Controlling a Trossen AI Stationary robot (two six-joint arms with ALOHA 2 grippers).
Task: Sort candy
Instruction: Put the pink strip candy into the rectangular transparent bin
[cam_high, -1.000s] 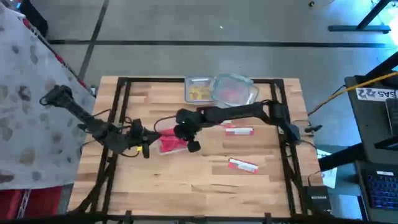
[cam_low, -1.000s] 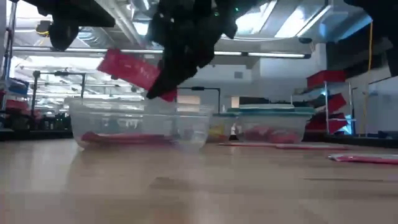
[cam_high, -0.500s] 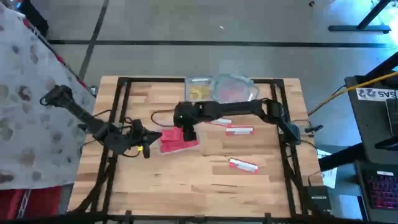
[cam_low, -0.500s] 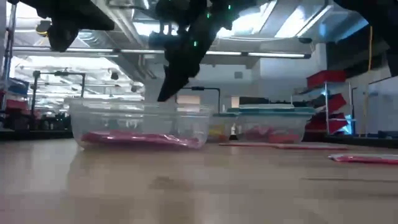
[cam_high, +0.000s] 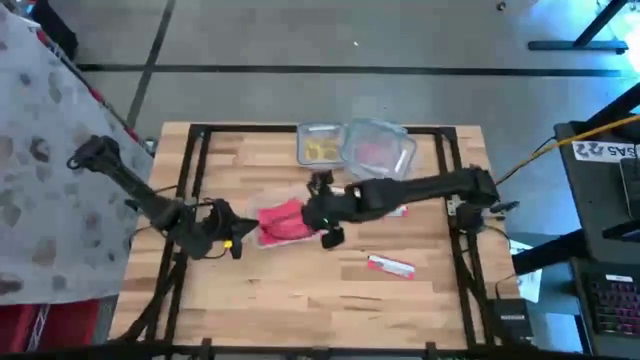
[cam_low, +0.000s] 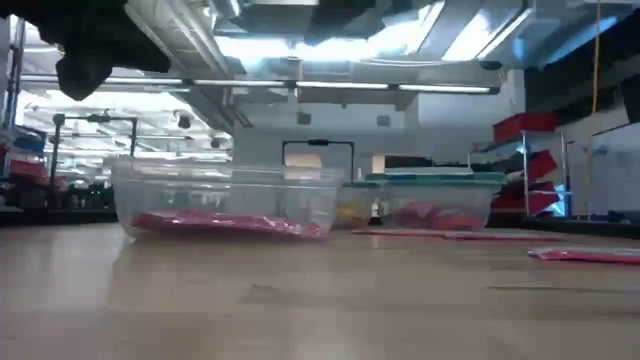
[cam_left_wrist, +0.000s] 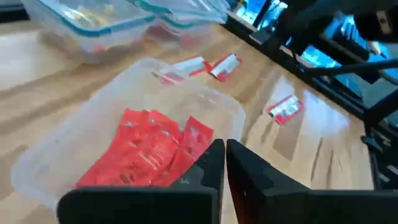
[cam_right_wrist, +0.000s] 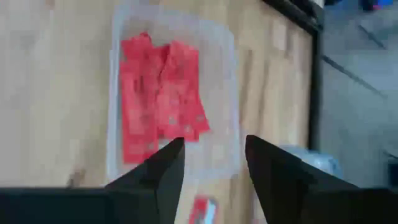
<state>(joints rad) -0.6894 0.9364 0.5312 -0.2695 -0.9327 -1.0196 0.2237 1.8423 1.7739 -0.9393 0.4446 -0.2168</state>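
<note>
The right gripper (cam_high: 322, 226) hangs over the clear tub (cam_high: 285, 222) mid-worktop (cam_high: 300, 290), jaws apart and empty; red candy packets (cam_right_wrist: 158, 96) lie inside the tub; the left gripper (cam_left_wrist: 224, 163), jaws closed on nothing, sits beside the tub; more packets (cam_high: 390, 266) lie loose on the worktop.

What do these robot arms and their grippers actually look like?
Both are thin black jointed arms. The left gripper and right gripper each end in two flat, dark, wedge-shaped fingers. A small yellow spot shows near the left gripper, and thin dark cables trail beside the arms.
</note>
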